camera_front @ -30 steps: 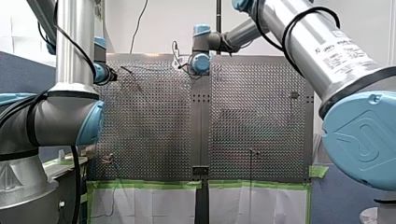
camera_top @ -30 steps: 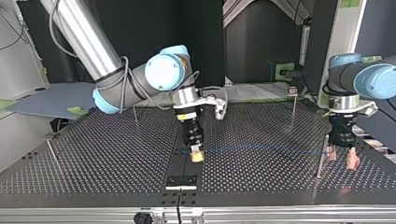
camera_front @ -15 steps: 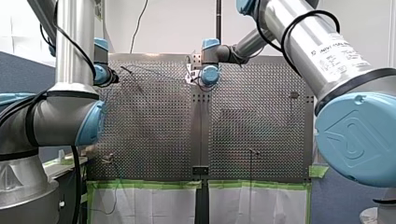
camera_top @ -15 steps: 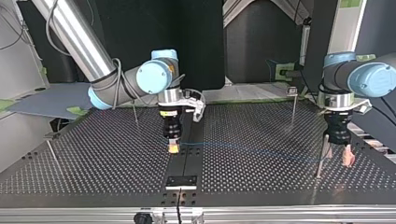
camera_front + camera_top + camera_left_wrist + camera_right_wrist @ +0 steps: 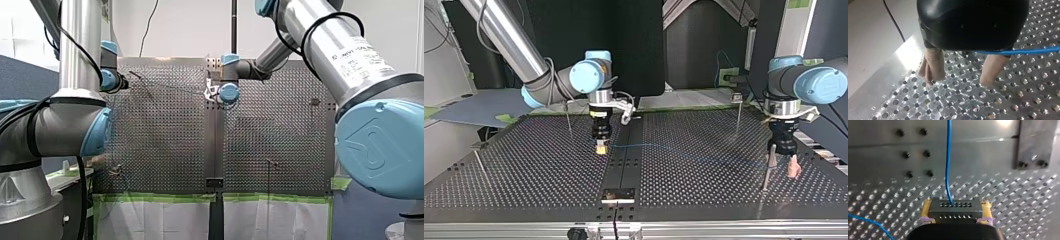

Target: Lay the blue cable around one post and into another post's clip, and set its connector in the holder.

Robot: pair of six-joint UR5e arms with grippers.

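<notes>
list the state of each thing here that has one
right gripper, shut on connector
left gripper, fingers open
connector, held, not in holder
blue cable, runs from connector toward left gripper
holder, empty

connector (image 5: 955, 210) between my right fingers (image 5: 925, 210) | cable (image 5: 684, 156) runs toward post (image 5: 768, 170) | holder (image 5: 618, 195) at top view's near edge
</notes>
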